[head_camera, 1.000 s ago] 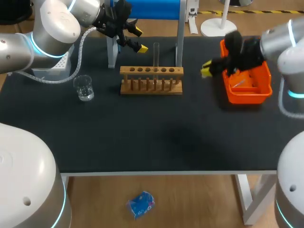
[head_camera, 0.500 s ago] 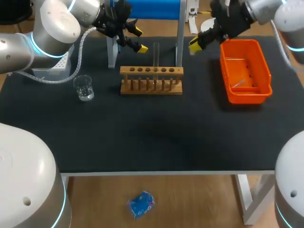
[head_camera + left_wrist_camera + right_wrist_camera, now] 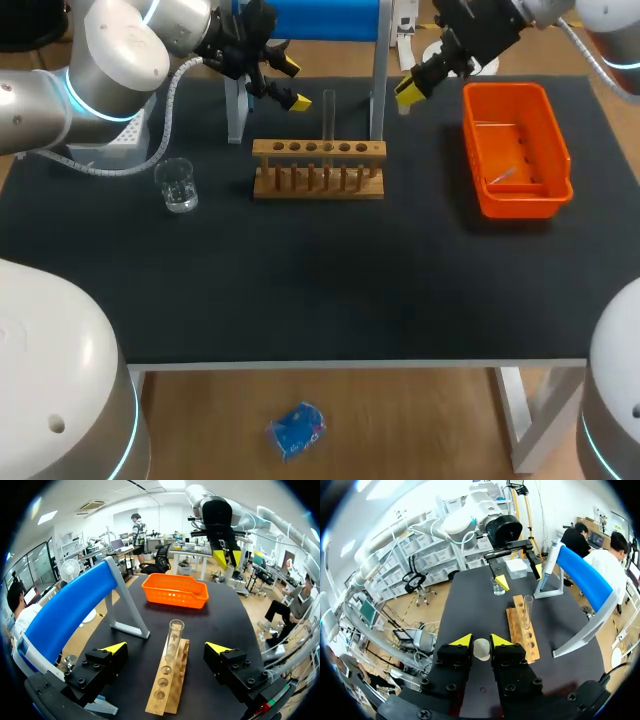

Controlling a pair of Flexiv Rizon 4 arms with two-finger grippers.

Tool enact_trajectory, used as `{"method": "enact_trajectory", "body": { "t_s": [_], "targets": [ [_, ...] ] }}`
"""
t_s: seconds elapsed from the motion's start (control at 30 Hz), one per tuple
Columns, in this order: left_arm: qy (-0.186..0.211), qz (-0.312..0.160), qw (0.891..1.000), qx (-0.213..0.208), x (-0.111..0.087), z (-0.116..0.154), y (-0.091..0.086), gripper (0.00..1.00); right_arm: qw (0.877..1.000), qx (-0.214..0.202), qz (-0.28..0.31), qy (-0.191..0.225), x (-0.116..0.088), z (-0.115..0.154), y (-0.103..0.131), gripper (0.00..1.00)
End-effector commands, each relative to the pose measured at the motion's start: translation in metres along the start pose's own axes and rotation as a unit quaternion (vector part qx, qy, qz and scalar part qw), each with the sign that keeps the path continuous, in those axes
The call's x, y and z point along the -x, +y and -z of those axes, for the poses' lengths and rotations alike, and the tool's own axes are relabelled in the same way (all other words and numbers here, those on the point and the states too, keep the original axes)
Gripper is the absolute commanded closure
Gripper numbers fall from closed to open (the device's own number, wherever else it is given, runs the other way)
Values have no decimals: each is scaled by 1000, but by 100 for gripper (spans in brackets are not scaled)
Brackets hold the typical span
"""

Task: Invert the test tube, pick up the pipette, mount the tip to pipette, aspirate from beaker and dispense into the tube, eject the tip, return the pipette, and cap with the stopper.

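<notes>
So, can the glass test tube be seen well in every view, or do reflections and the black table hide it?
Head view: the test tube is faint, only pale edges above the wooden rack; the beaker shows bright reflections. Left wrist view: clearest, its rim catches the light. Right wrist view: a thin pale outline over the black table, no glare hiding it.

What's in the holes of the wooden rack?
One glass tube stands upright in one hole of the wooden rack; the other holes look empty. The rack's top board hides the tube's lower end.
</notes>
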State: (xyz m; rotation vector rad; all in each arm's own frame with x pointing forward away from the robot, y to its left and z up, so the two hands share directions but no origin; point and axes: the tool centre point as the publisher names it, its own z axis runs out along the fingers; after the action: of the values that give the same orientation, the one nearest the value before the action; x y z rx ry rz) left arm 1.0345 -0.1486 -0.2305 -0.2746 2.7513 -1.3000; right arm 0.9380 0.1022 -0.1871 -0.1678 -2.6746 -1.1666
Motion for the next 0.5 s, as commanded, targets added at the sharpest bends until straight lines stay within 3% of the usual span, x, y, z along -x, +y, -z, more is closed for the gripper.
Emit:
{"method": "enact_trajectory", "body": {
  "t_s": [0.03, 0.23, 0.5],
  "targets": [
    [1, 0, 1000, 1, 1, 0, 0, 0, 999, -18, 10, 29, 16, -12, 14, 100],
    [1, 0, 1000, 1, 1, 0, 0, 0, 998, -28, 29, 40, 29, -24, 37, 100],
    [1, 0, 1000, 1, 1, 0, 0, 0, 998, -18, 61, 22, 46, -41, 55, 100]
  ]
}}
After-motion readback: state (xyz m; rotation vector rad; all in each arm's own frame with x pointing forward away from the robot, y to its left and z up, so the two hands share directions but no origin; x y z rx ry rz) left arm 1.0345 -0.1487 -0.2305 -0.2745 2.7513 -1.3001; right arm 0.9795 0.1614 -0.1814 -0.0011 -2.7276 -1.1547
